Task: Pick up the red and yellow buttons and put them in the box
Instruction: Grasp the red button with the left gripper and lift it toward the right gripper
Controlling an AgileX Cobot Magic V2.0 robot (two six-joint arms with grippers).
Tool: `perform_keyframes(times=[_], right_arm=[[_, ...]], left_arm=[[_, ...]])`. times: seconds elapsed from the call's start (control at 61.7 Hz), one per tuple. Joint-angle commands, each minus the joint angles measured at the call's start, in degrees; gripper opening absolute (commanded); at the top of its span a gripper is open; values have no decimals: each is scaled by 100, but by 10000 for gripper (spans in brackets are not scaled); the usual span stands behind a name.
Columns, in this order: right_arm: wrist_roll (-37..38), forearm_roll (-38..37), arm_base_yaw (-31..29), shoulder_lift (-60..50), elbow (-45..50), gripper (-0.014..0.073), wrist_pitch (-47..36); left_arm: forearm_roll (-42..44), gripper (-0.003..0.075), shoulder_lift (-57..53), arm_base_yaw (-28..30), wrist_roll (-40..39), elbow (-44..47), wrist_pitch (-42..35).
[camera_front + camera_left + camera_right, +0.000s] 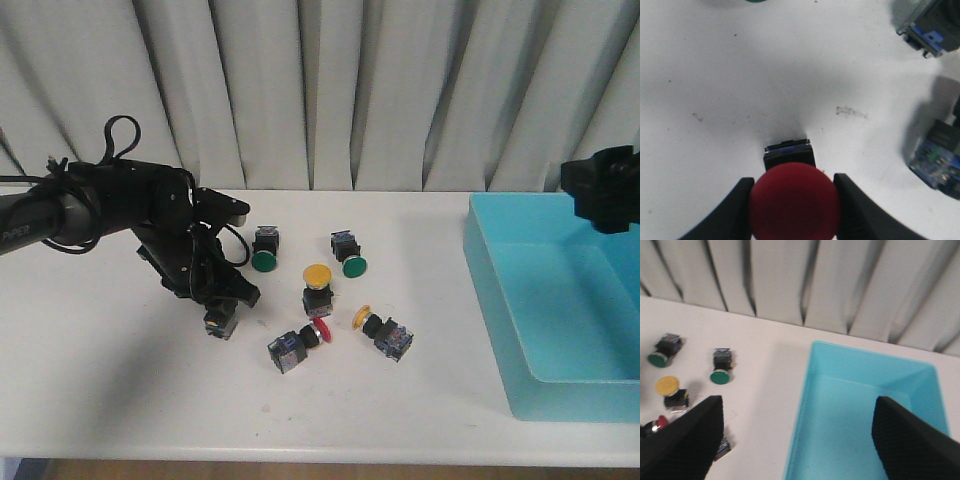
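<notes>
My left gripper (226, 305) is shut on a red button (794, 204); its fingers (727, 215) press both sides of the red cap. The button's black body (220, 325) is at table level on the left. A second red button (297, 346), an upright yellow button (317, 287) and a yellow button lying on its side (385, 331) are at mid-table. The light blue box (560, 300) stands at the right. My right gripper (603, 190) hovers above the box, open and empty, with its jaws wide apart in the right wrist view (797, 440).
Two green-capped buttons (263, 248) (348, 254) lie behind the yellow ones. A grey pleated curtain (330, 90) hangs behind the table. The table's front edge (300, 458) is well below the buttons. Two other button bodies (932, 27) (940, 160) show in the left wrist view.
</notes>
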Motion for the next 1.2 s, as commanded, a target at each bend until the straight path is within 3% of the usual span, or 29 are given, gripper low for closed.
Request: perform_keyframes(times=[0.0, 0.178, 0.324, 0.535, 0.729, 0.907, 1.183], right_arm=[[-465, -98, 349, -61, -169, 580, -322], [-1179, -98, 1133, -61, -164, 580, -308], [-1252, -134, 1575, 6, -54, 580, -485], [-1797, -236, 1936, 305, 971, 580, -2110], [-1811, -184, 1982, 483, 1701, 580, -3332], [-1769, -125, 2029, 488, 1753, 580, -3403], [-1943, -197, 2725, 499, 1753, 580, -3354]], left_arm=[[-79, -8, -714, -32, 2, -187, -41], [-727, -8, -1434, -32, 80, -187, 78], [-1609, -8, -2005, -60, 759, -187, 195], [-3038, -8, -2579, -80, 1411, -187, 468], [-4093, -8, -2643, -80, 1938, -180, 898], [-4606, -8, -2638, -80, 2252, -180, 929], [-4798, -8, -2578, -488, 2402, -180, 981]])
